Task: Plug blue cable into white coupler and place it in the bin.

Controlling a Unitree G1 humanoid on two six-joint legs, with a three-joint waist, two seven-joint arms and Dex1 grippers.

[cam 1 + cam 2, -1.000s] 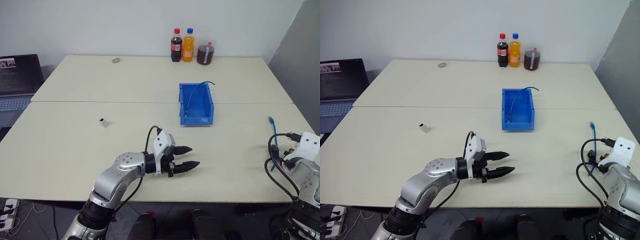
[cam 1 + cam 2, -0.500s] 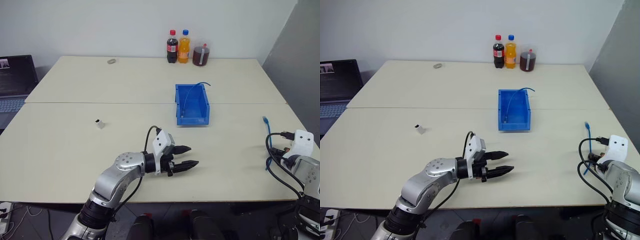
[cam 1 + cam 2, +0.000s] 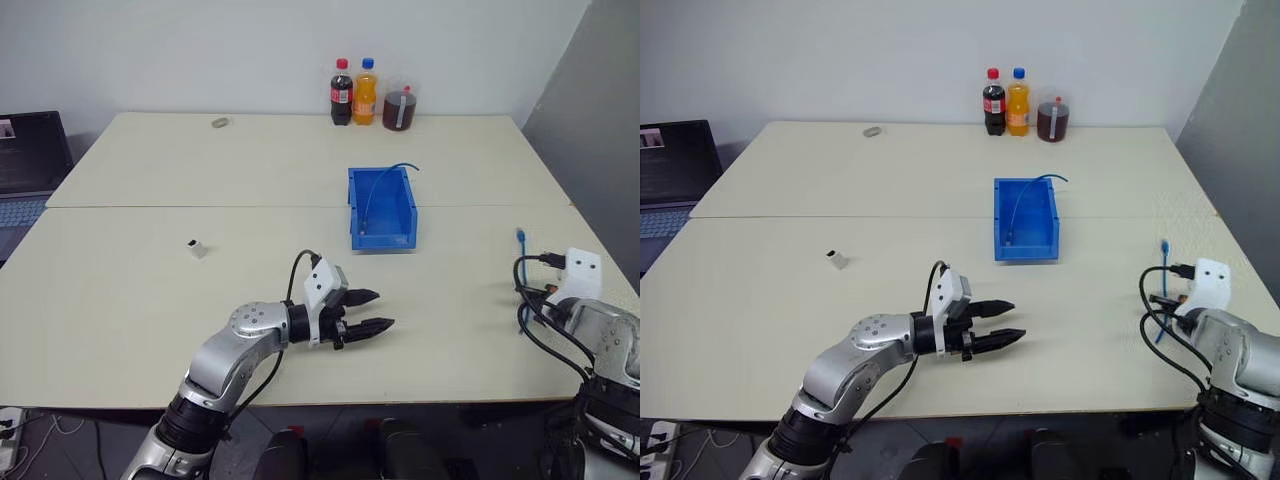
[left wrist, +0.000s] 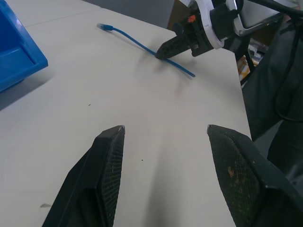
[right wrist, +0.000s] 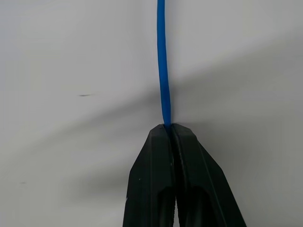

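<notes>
In the right wrist view the right gripper (image 5: pixel 166 130) has its two black fingers pressed together on the blue cable (image 5: pixel 161 61), which runs straight away from the tips across the bare table. The left wrist view gives the same grip from the side: the right gripper (image 4: pixel 161 51) nips the cable partway along, the plug end (image 4: pixel 105 27) lies flat on the table, and a short tail sticks out past the fingertips towards the table's edge. From the head views the cable (image 3: pixel 521 250) is a thin blue line near the right edge of the table (image 3: pixel 130 300), and the right gripper's fingers are hidden behind its white wrist housing and black wiring.

The left gripper (image 3: pixel 372 311) hovers over the front middle of the table, its fingers held moderately apart with nothing between them; the left wrist view shows bare table between its pads (image 4: pixel 110 165).

The bin (image 3: pixel 402 209) sits past the table's centre, well apart from both grippers, with open tabletop on all sides. A second blue cable (image 3: pixel 385 180) lies in it, one end arching over the far rim. The white coupler (image 3: pixel 196 247) stands alone on the left half, well apart from the left gripper. Its socket side seems to face left, though it is too small to be sure.

Three bottles (image 3: pixel 366 93) stand at the far edge, a small grey object (image 3: pixel 219 123) lies near the far left, and a laptop (image 3: pixel 30 165) is cut off at the left.
</notes>
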